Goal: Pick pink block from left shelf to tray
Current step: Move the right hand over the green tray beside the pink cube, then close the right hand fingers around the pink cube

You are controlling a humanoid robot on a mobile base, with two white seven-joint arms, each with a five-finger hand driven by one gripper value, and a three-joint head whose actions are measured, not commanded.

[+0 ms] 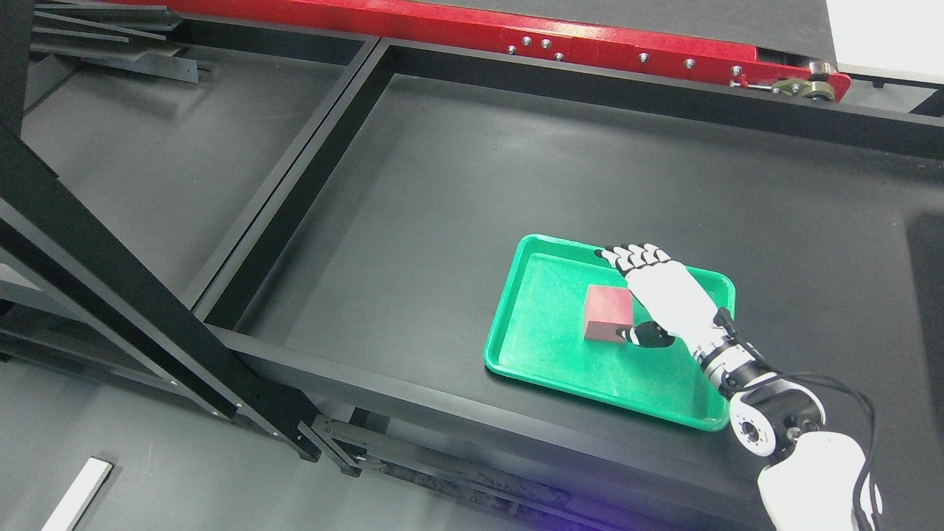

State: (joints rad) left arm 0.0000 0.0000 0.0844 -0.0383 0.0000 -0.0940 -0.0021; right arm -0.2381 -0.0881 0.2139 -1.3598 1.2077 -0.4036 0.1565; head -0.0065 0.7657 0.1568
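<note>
A black framed shelf carried everything. A green tray lay flat directly on its dark surface, toward four o'clock, near the front rail.

My right arm reaches in from lower right; right hand extended, fingers straight, thumb tucked low.

This looks like a robotics lab or test workshop. A black metal frame with heavy bars borders a bare dark bench, with a red bolted machine rail along its far edge. Plain grey floor lies below, and exposed cables run along a white robot arm.
</note>
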